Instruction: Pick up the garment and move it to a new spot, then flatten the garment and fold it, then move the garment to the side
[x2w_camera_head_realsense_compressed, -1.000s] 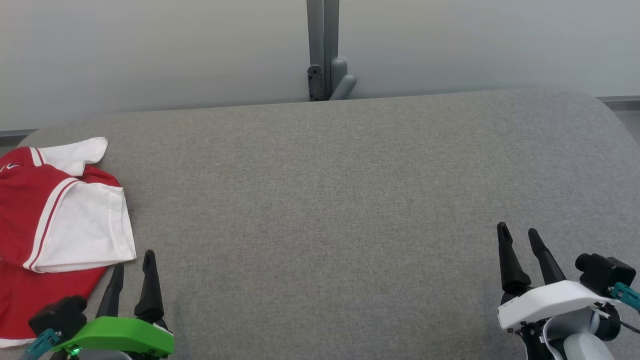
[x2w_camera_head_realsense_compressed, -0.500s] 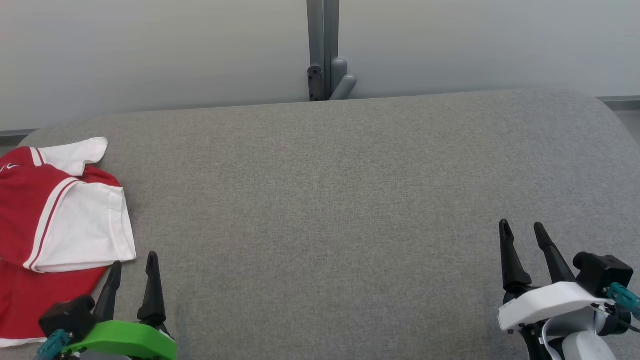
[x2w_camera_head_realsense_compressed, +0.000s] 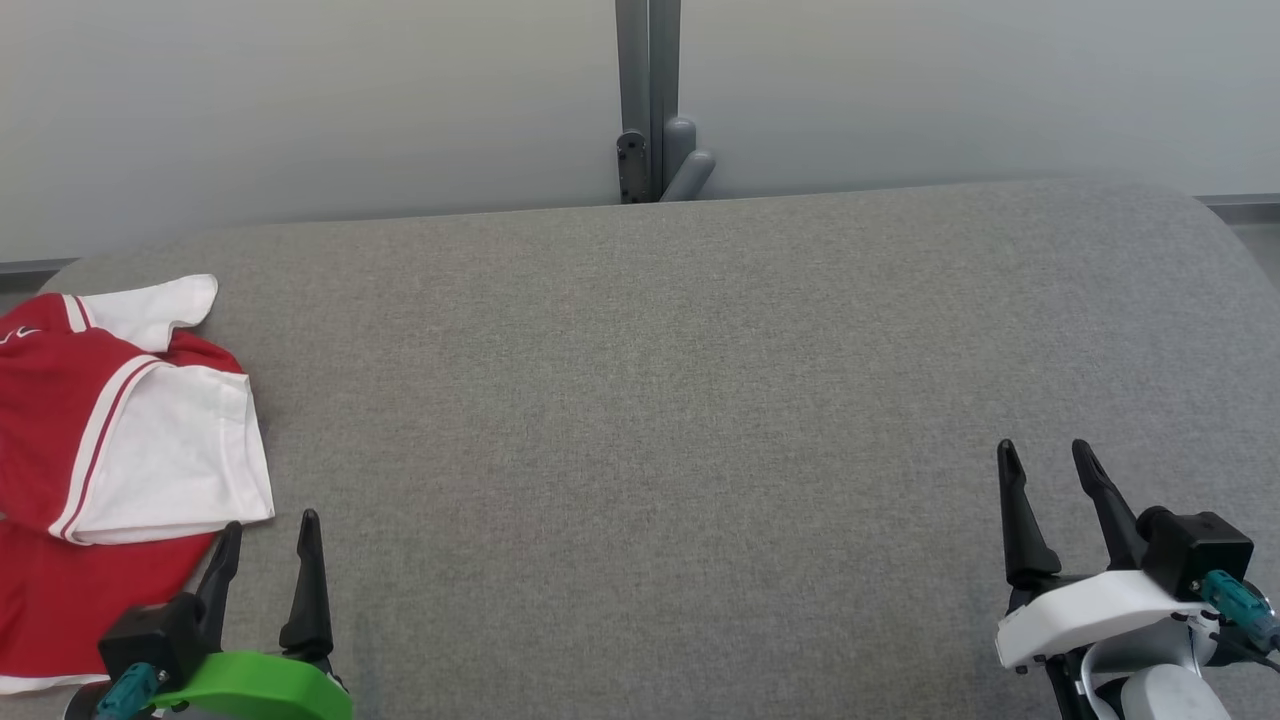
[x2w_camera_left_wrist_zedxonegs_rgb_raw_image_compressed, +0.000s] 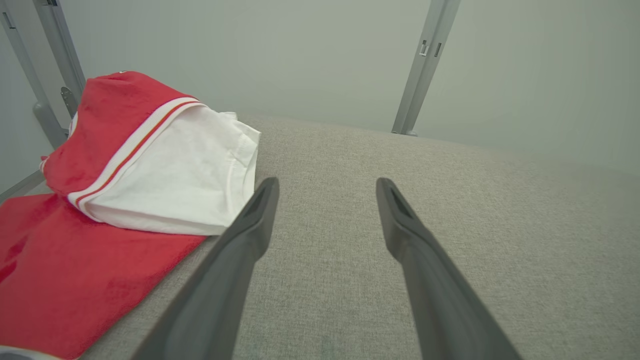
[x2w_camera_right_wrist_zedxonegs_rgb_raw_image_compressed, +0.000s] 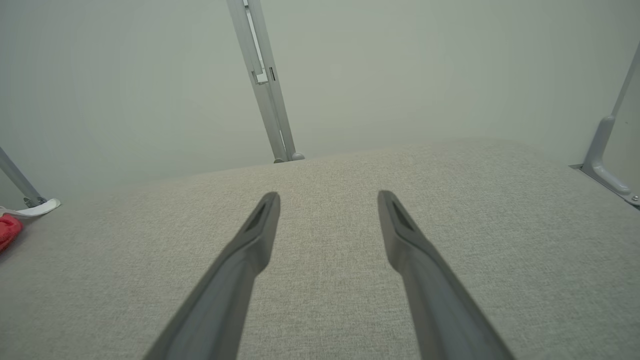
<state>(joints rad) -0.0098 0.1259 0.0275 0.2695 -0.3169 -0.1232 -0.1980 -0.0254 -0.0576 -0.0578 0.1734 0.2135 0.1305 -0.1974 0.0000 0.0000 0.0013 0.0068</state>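
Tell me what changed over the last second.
The left end effector drew back slightly toward the robot, beside the garment; the right end effector twisted a little in place. Nothing was gripped or released. Both stay open and empty; the garment lies unmoved on the grey surface.

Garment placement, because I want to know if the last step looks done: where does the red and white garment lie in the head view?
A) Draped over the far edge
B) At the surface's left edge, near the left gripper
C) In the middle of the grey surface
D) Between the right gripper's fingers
B: the garment lies bunched at the left edge of the grey surface, close beside the open left gripper.
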